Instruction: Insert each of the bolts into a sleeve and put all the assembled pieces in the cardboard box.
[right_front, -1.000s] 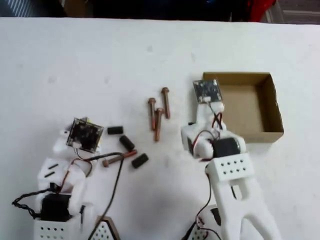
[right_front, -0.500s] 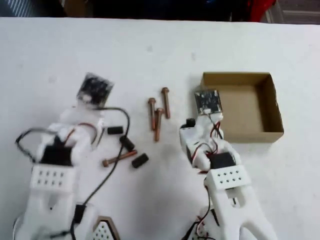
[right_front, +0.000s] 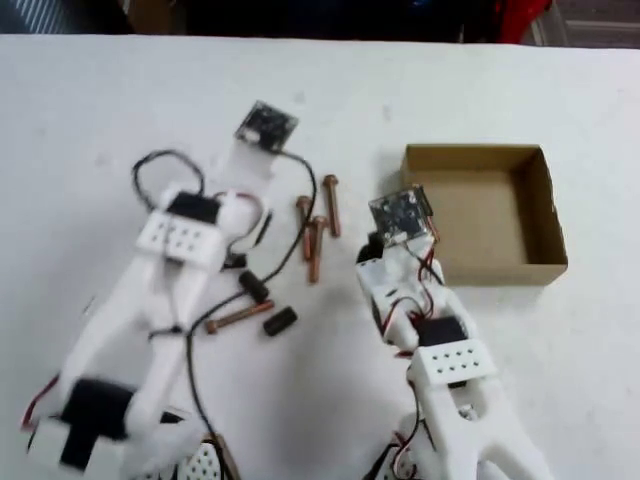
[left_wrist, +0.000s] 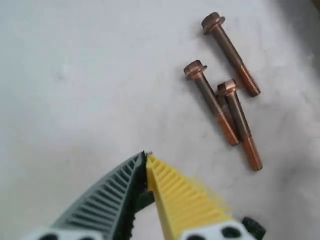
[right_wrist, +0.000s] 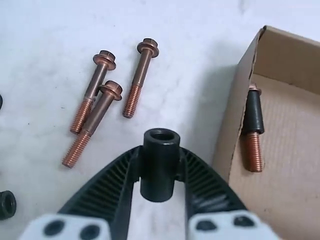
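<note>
While jaws of left gripper (left_wrist: 146, 159) meet, seemingly empty | right gripper (right_wrist: 160, 152) clamps sleeve (right_wrist: 160, 172) | box (right_wrist: 282, 55) cut off

bright, even light falls from overhead on the white surface (right_front: 120, 90), which washes out to a pale glare. the bolts (right_wrist: 91, 95) cast short, soft shadows, and a grey shadow lies beside the cardboard box (right_wrist: 240, 112) wall. the room behind is dark.

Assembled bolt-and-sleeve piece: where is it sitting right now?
In the right wrist view the assembled piece lies inside the cardboard box, close along the wall that faces the three loose bolts.
</note>
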